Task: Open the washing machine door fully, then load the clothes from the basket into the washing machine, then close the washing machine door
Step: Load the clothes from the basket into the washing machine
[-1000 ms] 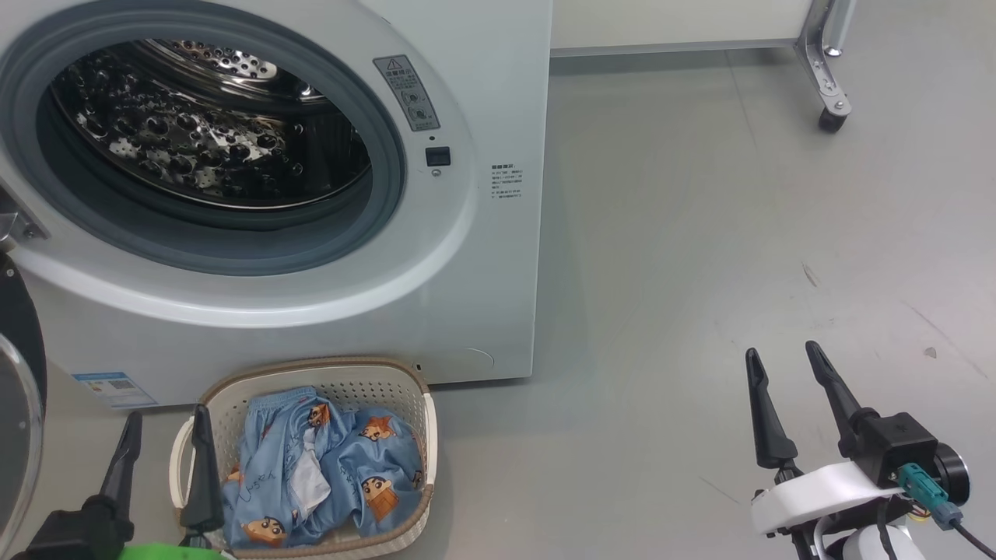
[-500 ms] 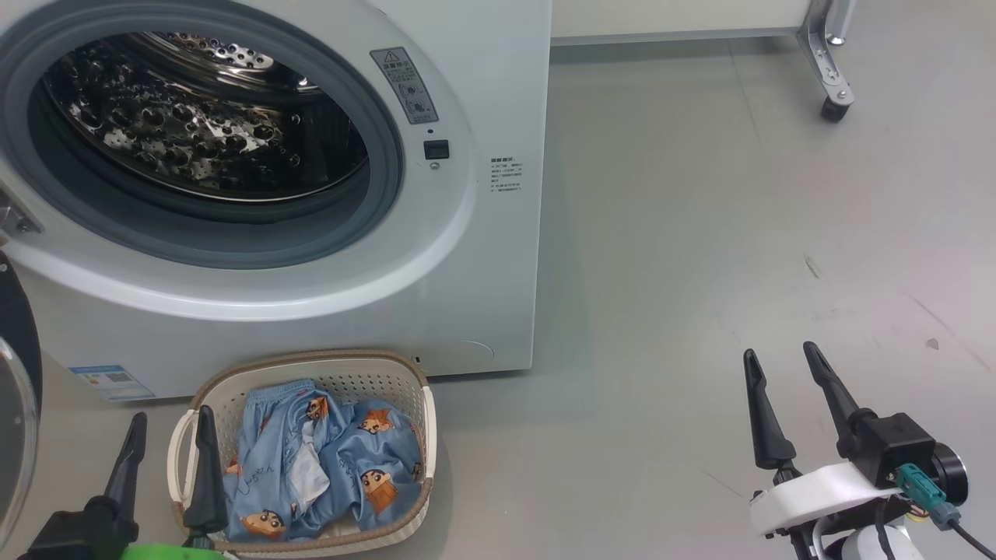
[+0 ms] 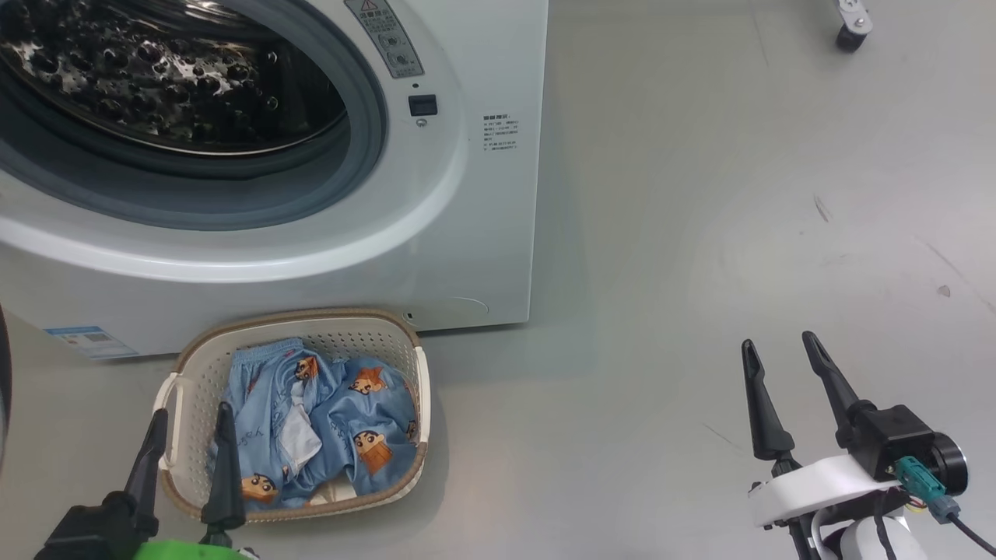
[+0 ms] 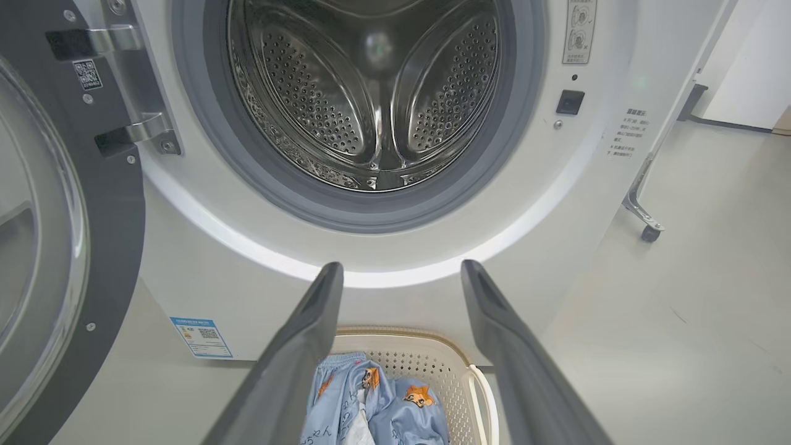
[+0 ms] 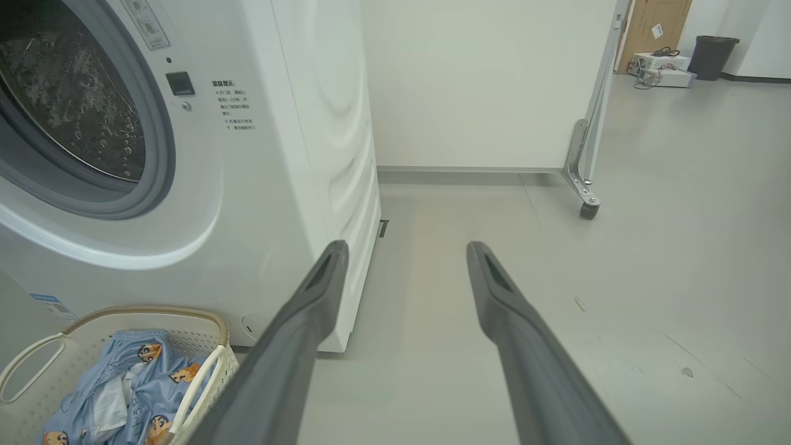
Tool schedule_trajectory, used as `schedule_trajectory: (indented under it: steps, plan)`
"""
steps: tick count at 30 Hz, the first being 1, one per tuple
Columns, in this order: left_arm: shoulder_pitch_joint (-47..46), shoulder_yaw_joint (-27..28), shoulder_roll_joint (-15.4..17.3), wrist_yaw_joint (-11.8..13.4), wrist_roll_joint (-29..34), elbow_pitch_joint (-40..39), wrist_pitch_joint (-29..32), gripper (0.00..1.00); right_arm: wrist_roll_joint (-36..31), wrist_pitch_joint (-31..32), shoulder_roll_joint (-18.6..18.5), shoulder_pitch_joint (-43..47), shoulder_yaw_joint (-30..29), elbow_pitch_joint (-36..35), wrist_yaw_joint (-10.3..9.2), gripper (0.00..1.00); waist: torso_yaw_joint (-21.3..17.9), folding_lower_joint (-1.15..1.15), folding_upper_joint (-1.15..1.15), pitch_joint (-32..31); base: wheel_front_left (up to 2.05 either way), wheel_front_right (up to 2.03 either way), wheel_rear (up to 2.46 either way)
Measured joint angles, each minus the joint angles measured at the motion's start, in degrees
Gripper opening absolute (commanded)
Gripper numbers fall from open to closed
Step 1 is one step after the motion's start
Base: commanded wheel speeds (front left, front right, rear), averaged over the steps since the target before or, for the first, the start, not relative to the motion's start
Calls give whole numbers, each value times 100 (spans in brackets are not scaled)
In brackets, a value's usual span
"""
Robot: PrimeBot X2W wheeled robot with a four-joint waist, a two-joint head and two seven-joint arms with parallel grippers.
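Head view: a cream perforated plastic basket (image 3: 421,389) of light blue cartoon-print clothes (image 3: 342,416) is set before the white washing machine (image 3: 482,233); left gripper (image 3: 193,412) and right gripper (image 3: 779,342) are held spread. Left wrist view: its black-rimmed round glass door (image 4: 117,247) is swung open.

Head cam sits high, looking fwd and down: big white front-loading washing machine (image 3: 490,233) close at upper left, small cream-white perforated plastic basket (image 3: 366,346) at its foot, pale grey floor (image 3: 700,233) off to the right. Left wrist cam is low, v. near, facing straight into the perforated steel drum (image 4: 371,93), w/ the round glass door with glossy black rim (image 4: 117,235) on that view's left. Right wrist cam is low too, off the machine's right front corner, facing along its side twd a plain white board on wheels. All three share the machine's front and the basket.
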Motion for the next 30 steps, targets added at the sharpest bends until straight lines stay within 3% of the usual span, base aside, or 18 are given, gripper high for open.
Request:
schedule_trajectory:
  steps: [15,30]
  plan:
    - [-653,-165,0,-7,-191,232,0,100,-36,1,2,-322,86,-35,-1,100,-38,0,0,1060,0,0,0]
    - [-1961,-60,131,-47,-252,1167,2,100,-77,1,2,-876,216,-186,9,100,-165,1,0,2271,0,0,0]
